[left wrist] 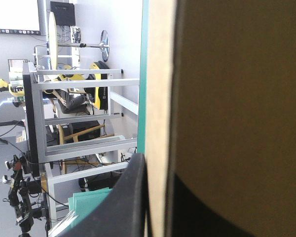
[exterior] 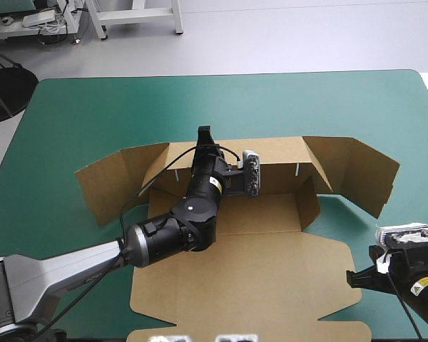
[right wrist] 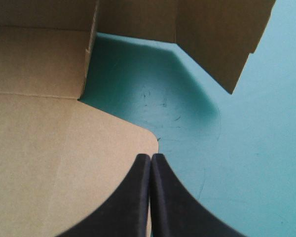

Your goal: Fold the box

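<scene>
Teal-green cover (exterior: 93, 107) bears the brown box (exterior: 271, 210), rear wall (exterior: 278, 151) pinched by the left gripper (exterior: 204, 135), right gripper (right wrist: 150, 158) closed near the lid's (exterior: 257, 285) corner.

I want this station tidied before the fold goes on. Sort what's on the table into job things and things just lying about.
For the job:
brown box, its walls partly raised
left pincer, shut on the box
right pincer, shut, at a rounded corner of the box

Not for the job:
teal-green cover, only the surface underneath
</scene>
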Action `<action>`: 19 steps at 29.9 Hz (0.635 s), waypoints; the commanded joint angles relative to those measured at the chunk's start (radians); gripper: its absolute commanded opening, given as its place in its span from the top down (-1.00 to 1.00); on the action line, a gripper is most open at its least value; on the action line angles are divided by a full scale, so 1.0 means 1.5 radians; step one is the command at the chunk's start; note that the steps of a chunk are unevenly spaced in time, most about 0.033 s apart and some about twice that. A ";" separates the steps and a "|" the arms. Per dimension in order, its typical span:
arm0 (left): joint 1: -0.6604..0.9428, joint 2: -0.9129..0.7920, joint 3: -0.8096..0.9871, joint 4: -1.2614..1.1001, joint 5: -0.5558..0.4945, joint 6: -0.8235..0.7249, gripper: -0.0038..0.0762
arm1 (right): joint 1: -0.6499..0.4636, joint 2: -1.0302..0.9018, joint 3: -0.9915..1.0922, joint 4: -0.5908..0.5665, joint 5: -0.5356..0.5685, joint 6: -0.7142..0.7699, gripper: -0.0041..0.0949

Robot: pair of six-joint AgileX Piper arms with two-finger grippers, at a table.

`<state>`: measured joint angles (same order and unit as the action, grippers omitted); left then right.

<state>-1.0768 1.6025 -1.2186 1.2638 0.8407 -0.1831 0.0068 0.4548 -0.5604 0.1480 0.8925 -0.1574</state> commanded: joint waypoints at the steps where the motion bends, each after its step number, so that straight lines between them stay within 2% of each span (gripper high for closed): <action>1: -0.023 -0.029 0.010 0.020 -0.010 -0.052 0.93 | -0.006 0.005 -0.056 0.007 -0.031 -0.001 0.95; 9: -0.053 -0.029 0.021 0.016 -0.015 -0.083 0.93 | -0.006 0.046 -0.157 0.007 -0.016 0.018 0.95; 19: -0.095 -0.029 0.021 0.002 -0.006 -0.164 0.93 | -0.006 0.264 -0.364 0.008 -0.013 0.012 0.95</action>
<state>-1.1890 1.5869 -1.1708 1.3132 0.9102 -0.3677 0.0068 0.7622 -1.0003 0.1509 0.9291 -0.1312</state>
